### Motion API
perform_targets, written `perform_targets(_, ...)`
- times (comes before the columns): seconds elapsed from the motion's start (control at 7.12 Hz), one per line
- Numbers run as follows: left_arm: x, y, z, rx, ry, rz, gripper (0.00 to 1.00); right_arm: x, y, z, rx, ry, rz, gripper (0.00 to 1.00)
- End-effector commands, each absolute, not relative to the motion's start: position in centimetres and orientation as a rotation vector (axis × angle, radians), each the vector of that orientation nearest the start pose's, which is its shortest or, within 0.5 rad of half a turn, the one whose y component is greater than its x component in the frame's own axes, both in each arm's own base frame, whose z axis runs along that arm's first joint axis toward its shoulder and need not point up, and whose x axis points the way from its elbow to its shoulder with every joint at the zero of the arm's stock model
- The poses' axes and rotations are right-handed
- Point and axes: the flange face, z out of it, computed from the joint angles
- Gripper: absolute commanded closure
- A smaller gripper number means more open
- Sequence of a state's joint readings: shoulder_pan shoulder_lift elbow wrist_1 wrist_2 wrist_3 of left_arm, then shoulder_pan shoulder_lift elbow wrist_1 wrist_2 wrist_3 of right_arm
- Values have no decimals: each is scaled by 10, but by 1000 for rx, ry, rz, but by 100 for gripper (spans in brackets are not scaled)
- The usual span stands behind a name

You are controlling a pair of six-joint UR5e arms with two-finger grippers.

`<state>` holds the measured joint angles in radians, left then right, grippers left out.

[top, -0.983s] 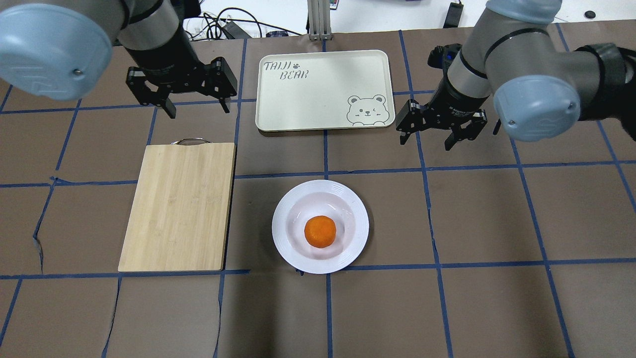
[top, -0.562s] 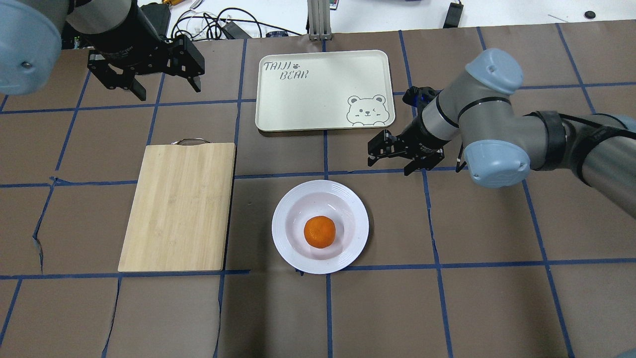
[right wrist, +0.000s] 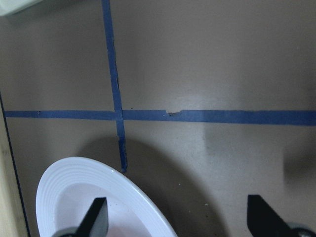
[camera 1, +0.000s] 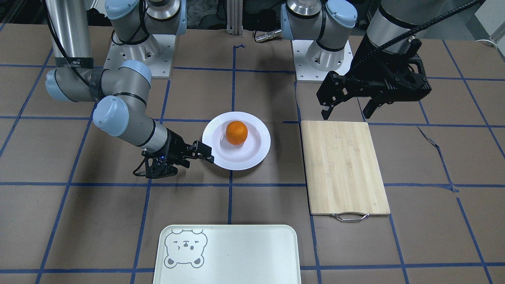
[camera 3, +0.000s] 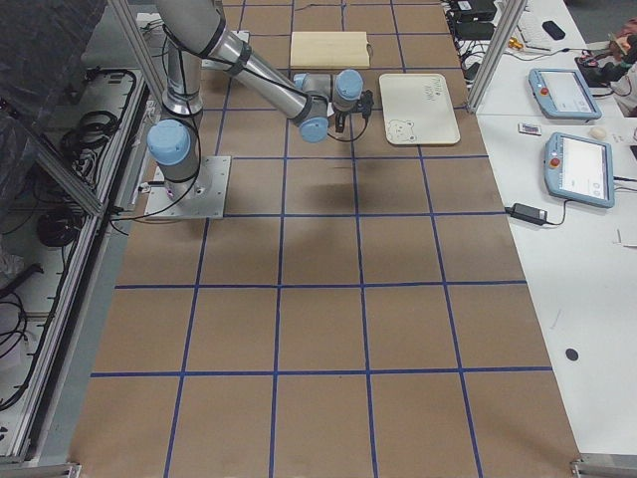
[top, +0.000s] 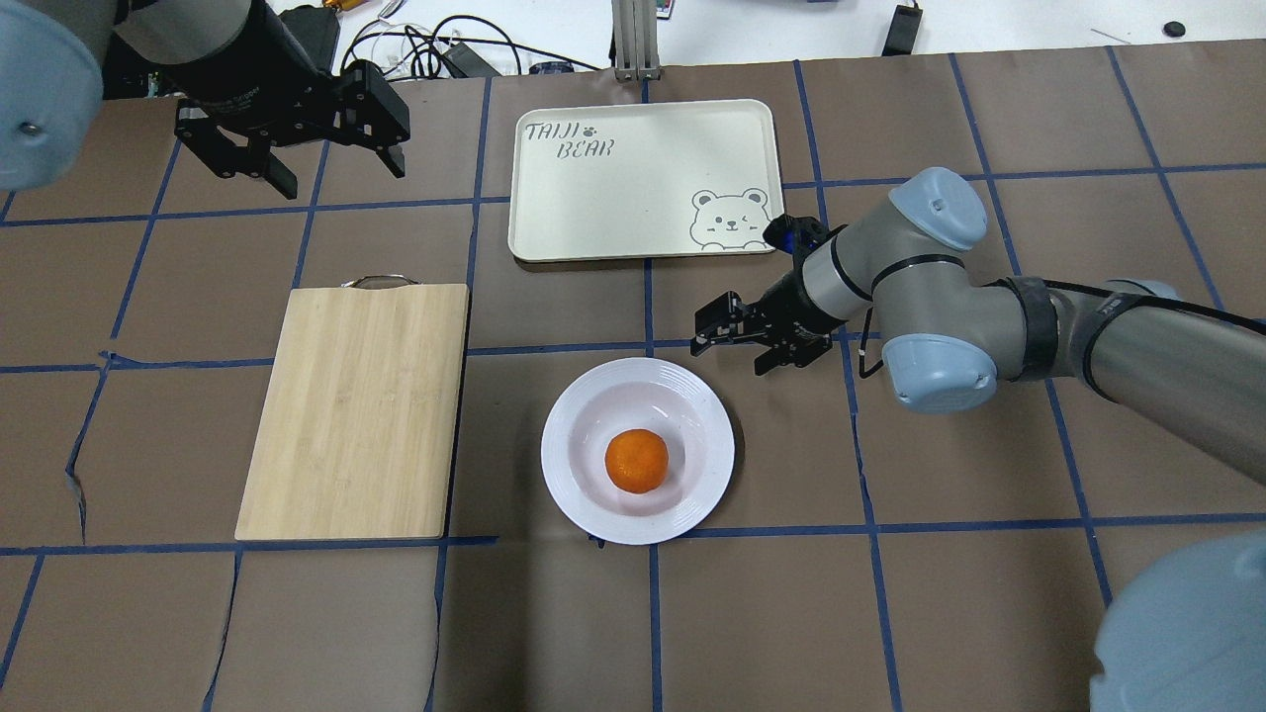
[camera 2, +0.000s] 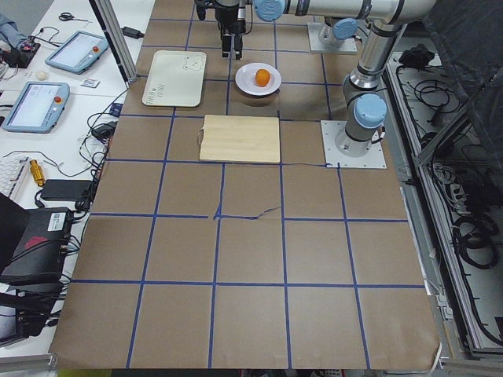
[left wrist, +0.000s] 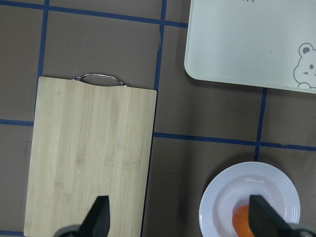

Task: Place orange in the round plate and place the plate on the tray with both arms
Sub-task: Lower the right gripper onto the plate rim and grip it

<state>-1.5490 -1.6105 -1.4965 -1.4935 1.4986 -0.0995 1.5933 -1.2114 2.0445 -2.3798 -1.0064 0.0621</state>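
Observation:
The orange [top: 637,461] [camera 1: 236,132] rests in the sunken centre of the round plate [top: 556,450] [camera 1: 256,156], which stands on the table mat. The cream tray [top: 643,178] [camera 1: 236,252] lies beyond it, with nothing on it. My right gripper [top: 730,356] [camera 1: 202,152] is low and open, just off the plate's far-right rim. In the right wrist view the rim [right wrist: 98,173] lies by one fingertip; I cannot tell if they touch. My left gripper [top: 341,178] [camera 1: 347,115] hangs open and high above the table's far left, holding nothing.
A bamboo cutting board [top: 356,410] [camera 1: 343,165] with a metal handle lies left of the plate. The left wrist view looks down on the board [left wrist: 89,158], the tray corner [left wrist: 247,44] and the plate [left wrist: 217,197]. Cables lie past the table's far edge.
My right arm has swung down and across, from beside the tray to the plate's far-right rim. The left gripper drew back to the far left, then held still.

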Motion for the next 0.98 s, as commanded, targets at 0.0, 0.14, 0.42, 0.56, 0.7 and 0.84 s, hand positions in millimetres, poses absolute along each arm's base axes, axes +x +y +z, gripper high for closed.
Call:
perform_targets(0.0,-126,-522,515,-193,3208,-178,0,219,-495,165,8,2580,89,0)
perform_targets(0.14,-126,-521,514,-196,3208,-164,0,229,-491,165,-16,2581,94,5)
perform_targets(0.42,-126,-521,515,-193,3209,-166,0,234,-487,163,-31,2586,104,21)
perform_targets(0.56,-126,-521,515,-193,3209,-166,0,235,-484,162,-30,2589,110,21)
perform_targets(0.7,-126,-521,515,-193,3209,-166,0,235,-481,160,-25,2592,119,21)
perform_targets(0.84,-126,-521,515,-196,3208,-166,0,235,-480,163,-23,2595,115,21)
